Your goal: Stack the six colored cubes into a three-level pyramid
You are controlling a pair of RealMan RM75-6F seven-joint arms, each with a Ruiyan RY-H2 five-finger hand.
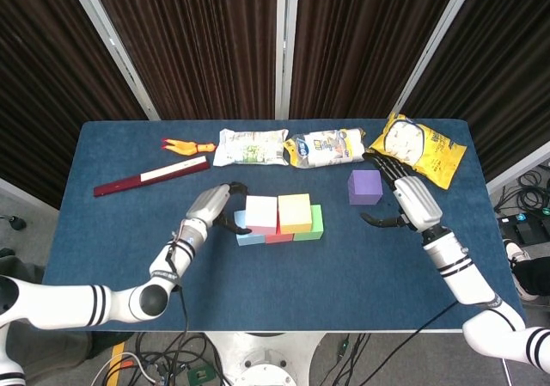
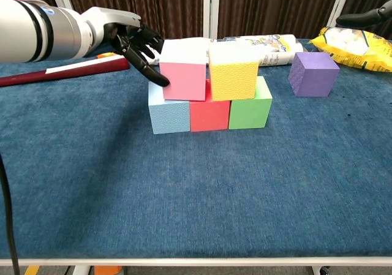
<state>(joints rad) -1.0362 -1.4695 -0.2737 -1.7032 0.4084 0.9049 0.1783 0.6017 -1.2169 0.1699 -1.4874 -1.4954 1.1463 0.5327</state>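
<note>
Along the far side of your table lie a long dark red flat stick with a white strip [image 1: 151, 177], a small orange toy chicken [image 1: 180, 146], two crinkly white snack bags [image 1: 250, 146] side by side, and a big yellow bag of puffed snacks [image 1: 416, 148] at the far right. None of them blocks the cubes, but the yellow bag sits just behind your right hand. The table has a dark blue cloth top [image 2: 196, 189], and dark brown curtains [image 1: 198, 33] with pale strips hang behind it. In the middle of the table stand three cubes in a row, touching: a light blue foam cube [image 2: 168, 114] on the left, a red foam cube [image 2: 209, 114] in the middle and a green foam cube [image 2: 250, 108] on the right. On top of them sit a pink foam cube [image 2: 183, 74] and a yellow foam cube [image 2: 233, 73], side by side. The purple foam cube [image 2: 313, 73] stands alone on the cloth, to the right and a little farther away. Your left hand [image 2: 130, 41] is at the left side of the pink cube, its dark fingertips [image 2: 158, 79] touching that side, fingers spread and holding the cube. Your right hand [image 1: 402, 199] is just right of the purple cube, spread wide, not touching it.
</note>
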